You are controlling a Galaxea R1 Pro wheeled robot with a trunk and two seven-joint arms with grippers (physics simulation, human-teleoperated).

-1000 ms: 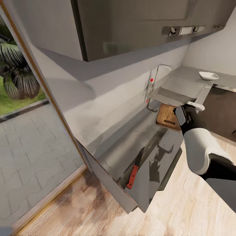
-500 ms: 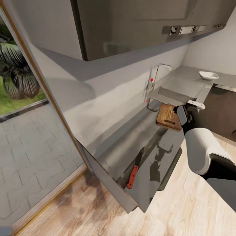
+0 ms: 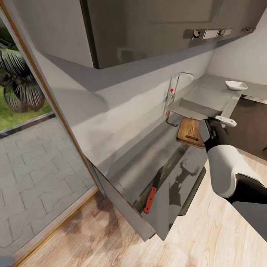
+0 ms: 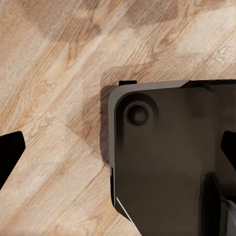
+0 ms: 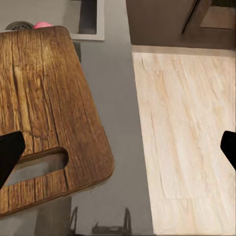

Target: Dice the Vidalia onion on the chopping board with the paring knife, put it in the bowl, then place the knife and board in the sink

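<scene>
Since half a second ago the right gripper (image 3: 221,120) has slid a little toward the right and near edge of the long grey reflective countertop (image 3: 148,163), while the rest of the head view holds still, so this is the arm's own move and not the camera's. I judge it a small repositioning ahead of the reach into the rectangular grey steel sink (image 3: 193,107); the first step, fetching the onion, is not yet done.

In the right wrist view the two dark fingertips (image 5: 10,152) stand wide apart at the edges, released and holding nothing. Between them lies the rectangular brown wooden chopping board (image 5: 46,103) with its slot handle, flat on the countertop and apart from both tips. Beyond the board's far end a sliver of the small pinkish-red Vidalia onion (image 5: 43,24) shows in the sink basin, next to the drain, well outside the jaws.

The red-handled paring knife (image 3: 152,194) rests untouched at the near left of the countertop, and the shallow white bowl (image 3: 236,85) sits far right.

The left gripper (image 4: 118,147) hangs open over wooden floor.
</scene>
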